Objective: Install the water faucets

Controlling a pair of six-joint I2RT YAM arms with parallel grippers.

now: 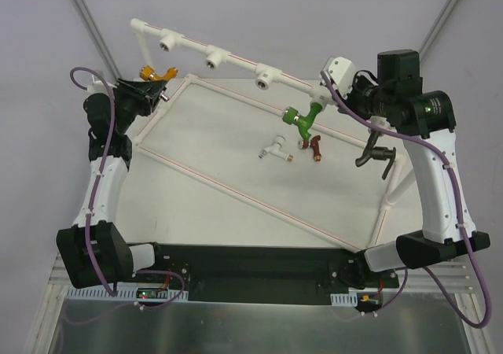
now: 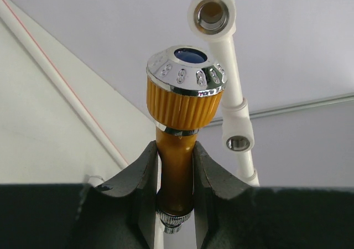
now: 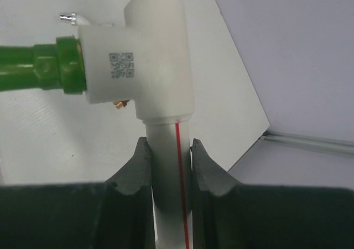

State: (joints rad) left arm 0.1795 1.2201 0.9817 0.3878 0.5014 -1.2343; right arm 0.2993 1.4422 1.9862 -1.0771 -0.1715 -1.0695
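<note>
We find the left gripper (image 2: pixel 176 152) clamping the orange-gold faucet (image 2: pixel 185 99); the right gripper (image 3: pixel 170 152) clamps the white pipe (image 3: pixel 166 205) below the tee (image 3: pixel 149 66).

Backdrop: plain pale lavender-grey wall (image 1: pixel 259 8) on all visible sides. Two bare metal struts (image 1: pixel 85 16) run diagonally, one top left, one top right. Table (image 1: pixel 236 236) surface off-white, matte. Brushed metal sheet (image 1: pixel 259 330) along near edge. Light even, diffuse; shadows soft.

Orange-gold faucet (image 2: pixel 176 155) with chrome, blue-centred knob (image 2: pixel 187 86); green faucet (image 3: pixel 38 67); white pipe (image 3: pixel 168 166) with thin red stripe
</note>
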